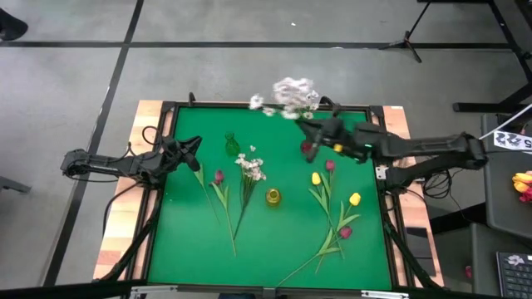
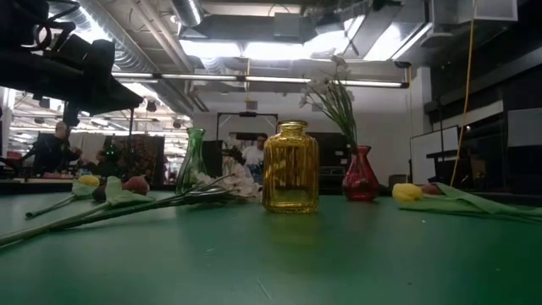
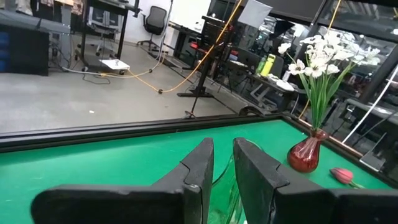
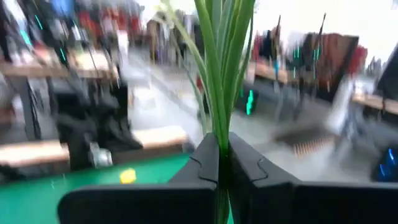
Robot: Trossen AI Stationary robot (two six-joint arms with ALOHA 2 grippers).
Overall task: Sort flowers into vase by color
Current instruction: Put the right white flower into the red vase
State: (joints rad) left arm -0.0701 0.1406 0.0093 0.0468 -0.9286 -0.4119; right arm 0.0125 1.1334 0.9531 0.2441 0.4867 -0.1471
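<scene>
My right gripper [image 1: 316, 133] stands high over the red vase [image 1: 307, 148] at the mat's far side, shut on a spray of white flowers [image 1: 287, 93]. In the low view another white spray stands in the red vase [image 2: 361, 174]. A green vase [image 1: 231, 147] and a yellow vase [image 1: 273, 197] stand on the mat. Lying flat on it are another white spray [image 1: 249, 166], a maroon tulip [image 1: 219, 176], yellow tulips [image 1: 316, 178] and red tulips [image 1: 345, 232]. My left gripper [image 1: 196, 149] waits at the mat's left edge, narrowly open, with nothing between its fingers. My right gripper pinches the white spray's bundled green stems [image 4: 219, 124] between its two fingers, which come level and lie across the stems. The spray stands upright, blossoms on top. Whether its lower stems [image 3: 317, 118] are inside the red vase's mouth or clear of it, I cannot tell.
The green mat [image 1: 191, 249] has a dark raised frame around it. Tulip stems and leaves [image 1: 320, 249] spread over the near right part; bare mat lies at the near left. Beyond the far edge is open floor with stands and cables.
</scene>
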